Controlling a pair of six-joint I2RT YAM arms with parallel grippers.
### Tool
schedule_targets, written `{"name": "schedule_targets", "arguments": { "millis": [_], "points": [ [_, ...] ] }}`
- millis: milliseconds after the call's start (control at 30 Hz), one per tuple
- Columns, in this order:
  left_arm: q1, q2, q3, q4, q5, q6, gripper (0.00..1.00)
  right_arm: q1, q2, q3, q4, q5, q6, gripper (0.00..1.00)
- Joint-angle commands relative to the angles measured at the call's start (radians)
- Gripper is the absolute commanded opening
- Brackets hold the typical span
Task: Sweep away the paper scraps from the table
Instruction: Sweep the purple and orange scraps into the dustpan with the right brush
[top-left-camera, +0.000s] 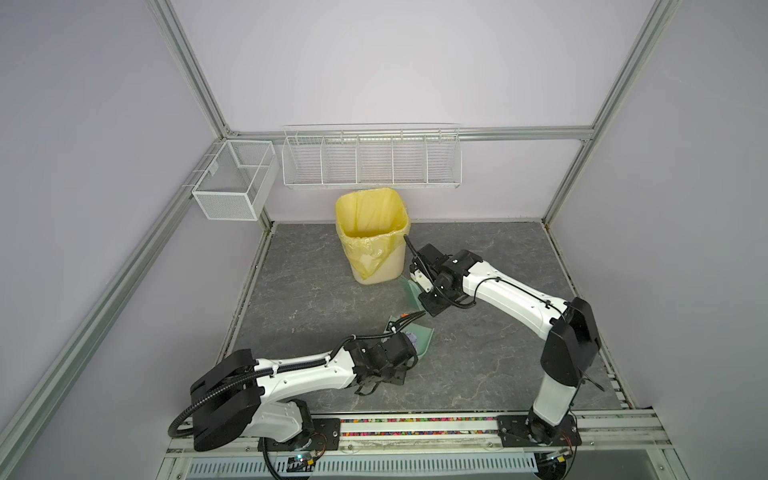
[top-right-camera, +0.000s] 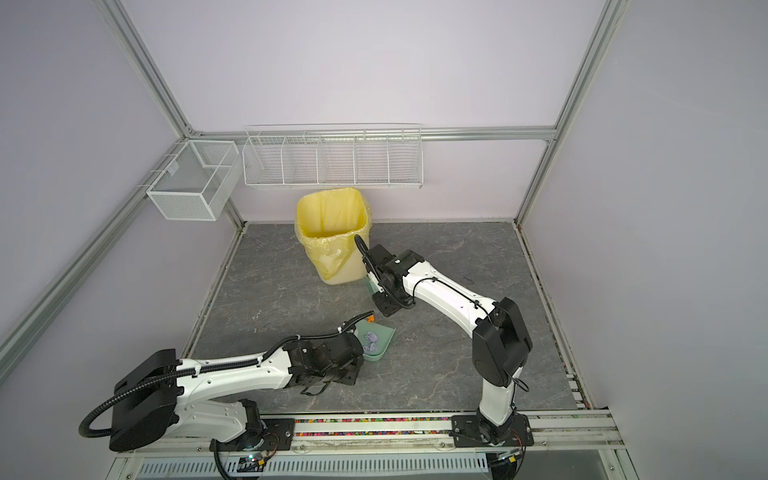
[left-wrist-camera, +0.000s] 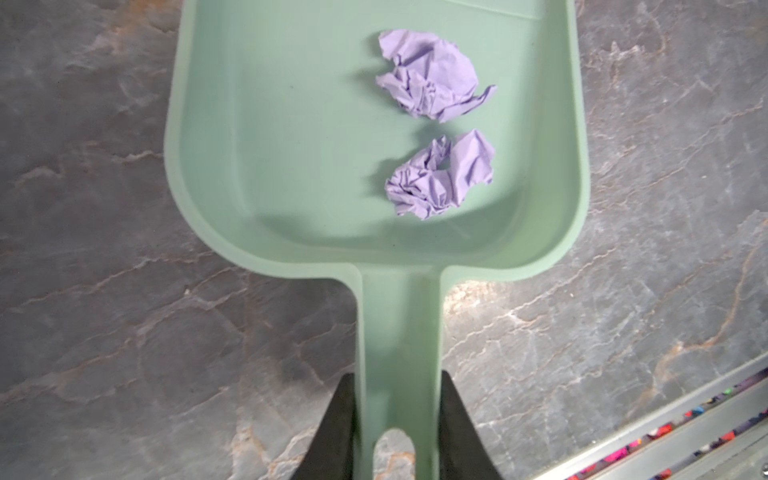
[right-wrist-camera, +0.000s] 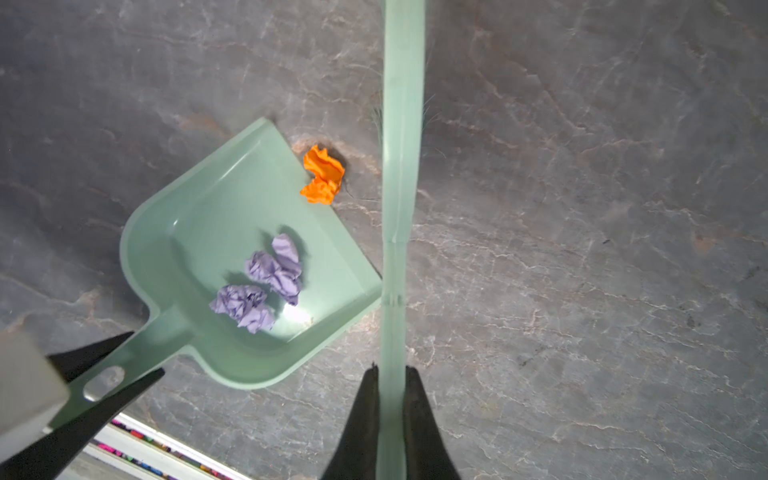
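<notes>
Nearest, the left jaws clench the handle of the mint dustpan (left-wrist-camera: 291, 145), which sits toward the front edge of the counter (left-wrist-camera: 124, 291). Two lilac paper scraps (left-wrist-camera: 432, 75) lie inside it. One orange scrap (right-wrist-camera: 323, 174) sits on the counter at the dustpan's lip. Right jaws grasp the brush (right-wrist-camera: 402, 166) by its handle.

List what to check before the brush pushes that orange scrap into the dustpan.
1. Grip of left hand on the dustpan handle: ok.
2. Grip of right hand on the brush: ok.
3. Two lilac scraps inside the dustpan: ok.
4. The orange scrap lies on the table, between brush and dustpan lip: ok.
5. The bristles touching the table: cannot tell.
6. No other scraps remaining: cannot tell, the arms hide part of the table.
</notes>
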Motion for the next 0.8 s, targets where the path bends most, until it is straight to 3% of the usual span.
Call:
{"name": "schedule_targets", "arguments": {
  "millis": [0, 233, 633, 767],
  "points": [
    [0.009, -0.015, -0.014, 0.000, -0.006, 0.012, 0.00, 0.039, -0.103, -0.093, 0.041, -0.110, -0.011, 0.07],
    [0.011, -0.004, -0.013, -0.007, -0.015, 0.021, 0.00, 0.056, -0.333, -0.269, 0.123, -0.201, 0.061, 0.07],
    [0.012, 0.006, 0.006, -0.033, -0.028, 0.033, 0.00, 0.043, -0.491, -0.350, 0.090, -0.019, 0.221, 0.07],
    [0.012, -0.005, 0.000, -0.019, -0.035, 0.037, 0.00, 0.032, -0.529, -0.373, 0.133, -0.058, 0.280, 0.07]
  ]
}}
